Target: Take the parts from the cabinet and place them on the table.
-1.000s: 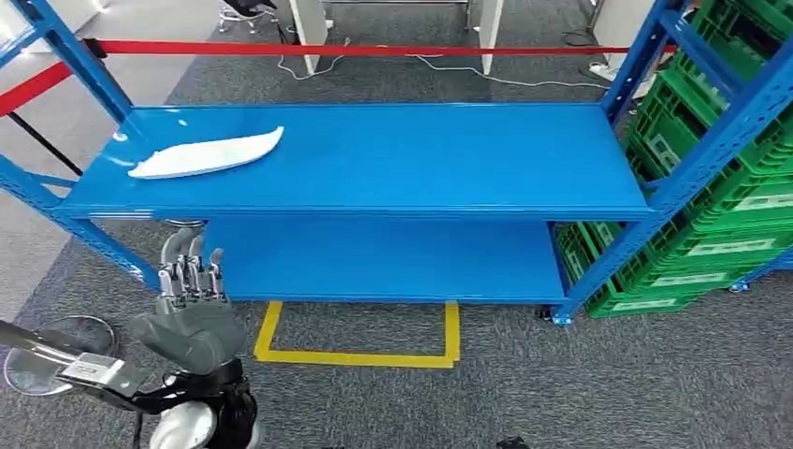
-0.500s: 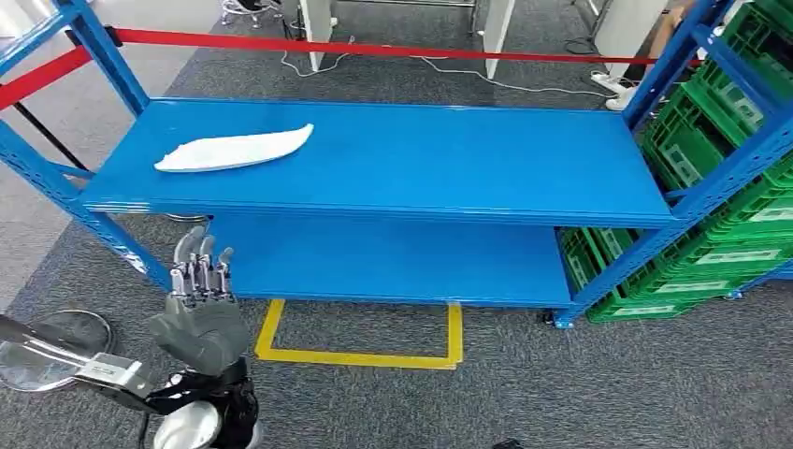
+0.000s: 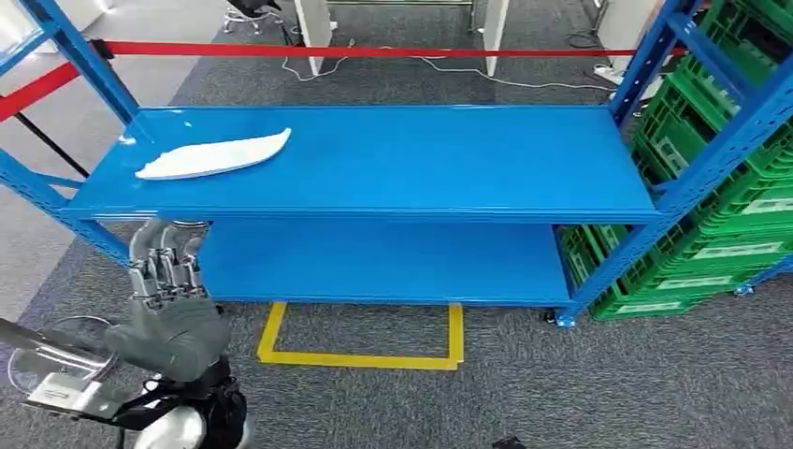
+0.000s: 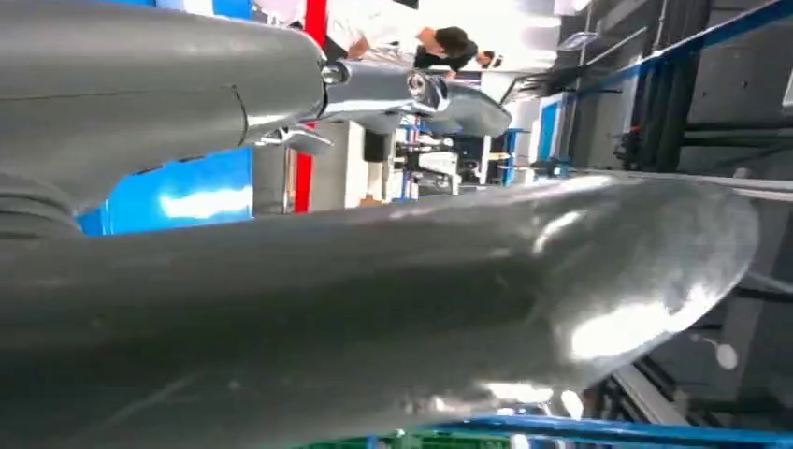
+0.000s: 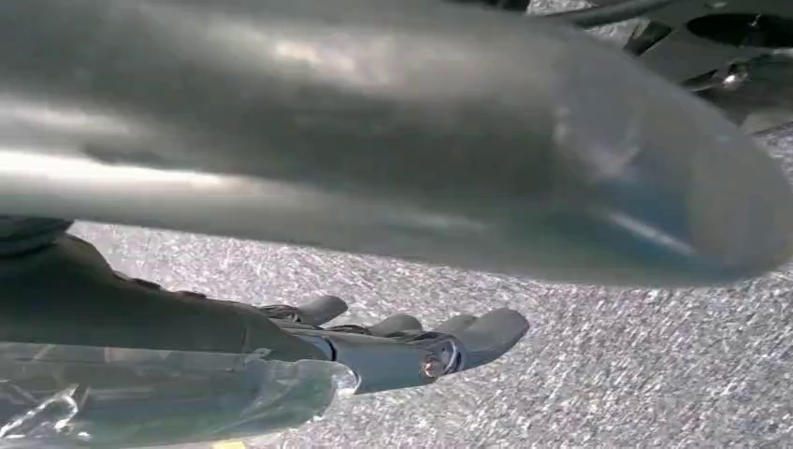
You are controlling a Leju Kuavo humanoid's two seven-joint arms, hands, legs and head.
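I take the blue shelf unit (image 3: 374, 164) as my landmark. My left hand (image 3: 166, 304) is raised in front of the unit's left end, below the top shelf's edge, fingers upright and fairly close together, holding nothing; I judge it is poised to reach up for the part. The white part (image 3: 213, 155), long and flat, lies on the top shelf near its left end, above and just beyond that hand, untouched. My right hand (image 5: 411, 341) hangs over grey carpet, fingers extended and holding nothing, presumably idle since the part sits leftward. Green crates (image 3: 720, 215) are stacked against the unit's right end.
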